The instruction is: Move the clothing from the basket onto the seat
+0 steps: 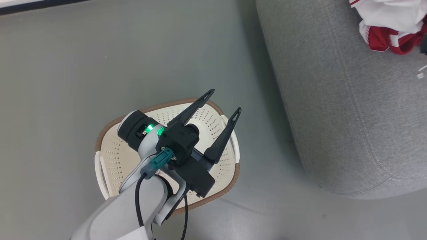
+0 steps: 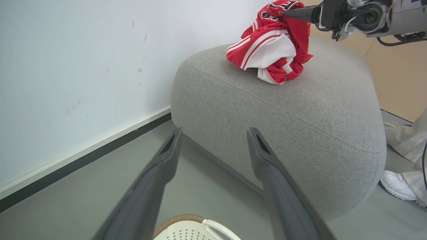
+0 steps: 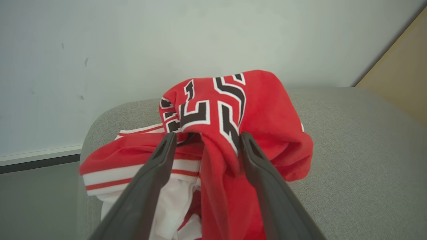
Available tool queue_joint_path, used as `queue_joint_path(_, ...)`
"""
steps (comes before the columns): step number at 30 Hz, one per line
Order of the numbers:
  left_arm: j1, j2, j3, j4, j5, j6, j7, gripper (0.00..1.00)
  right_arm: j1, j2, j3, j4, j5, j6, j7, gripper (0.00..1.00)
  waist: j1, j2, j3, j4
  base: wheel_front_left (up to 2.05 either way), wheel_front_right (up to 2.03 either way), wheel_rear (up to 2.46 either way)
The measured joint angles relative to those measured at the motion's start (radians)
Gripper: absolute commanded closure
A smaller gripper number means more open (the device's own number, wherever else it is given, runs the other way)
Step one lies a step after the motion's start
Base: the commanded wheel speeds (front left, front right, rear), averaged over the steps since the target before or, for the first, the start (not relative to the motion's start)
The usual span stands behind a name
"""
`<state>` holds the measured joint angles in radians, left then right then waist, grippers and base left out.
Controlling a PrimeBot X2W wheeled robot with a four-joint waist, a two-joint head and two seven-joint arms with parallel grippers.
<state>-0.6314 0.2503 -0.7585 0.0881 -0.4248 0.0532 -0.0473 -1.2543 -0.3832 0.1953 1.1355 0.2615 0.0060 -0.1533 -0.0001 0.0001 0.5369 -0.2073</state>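
Note:
The clothing (image 2: 270,50) lies in a red and white heap on top of the grey seat (image 2: 283,116), its lettering (image 3: 213,106) facing my right wrist camera. My right gripper (image 3: 208,135) is at the heap with its fingers spread wide, a red fold hanging loose between them. From the left wrist view this gripper (image 2: 293,13) reaches in from the upper right. In the head view the clothing (image 1: 387,23) sits at the seat's (image 1: 350,116) top right. My left gripper (image 1: 225,100) is open and holds nothing, hovering over the cream basket (image 1: 110,156), whose visible part holds no cloth.
The basket's rim (image 2: 186,230) stands on grey floor just left of the seat. A white wall with a dark skirting (image 2: 83,160) runs behind. A person's white shoe (image 2: 398,185) and pale trouser leg (image 2: 407,143) stand at the seat's far side.

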Motion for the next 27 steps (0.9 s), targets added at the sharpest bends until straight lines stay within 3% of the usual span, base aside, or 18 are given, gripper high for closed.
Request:
queue_joint_path(16,0.047,-0.055,-0.002,0.094,-0.056,-0.011,-0.064,0.00,0.086,0.085,0.056,0.015,-0.023,0.048,-0.079,0.00,0.0000,-0.0001,-0.138,-0.048,0.00,0.00,0.00)
queue_joint_path(27,0.131,-0.079,0.033,0.160,-0.108,-0.009,-0.135,0.00,0.177,0.151,0.065,-0.005,-0.017,0.075,-0.095,0.00,-0.0002,-0.0003,-0.282,-0.034,0.00,0.00,0.00)
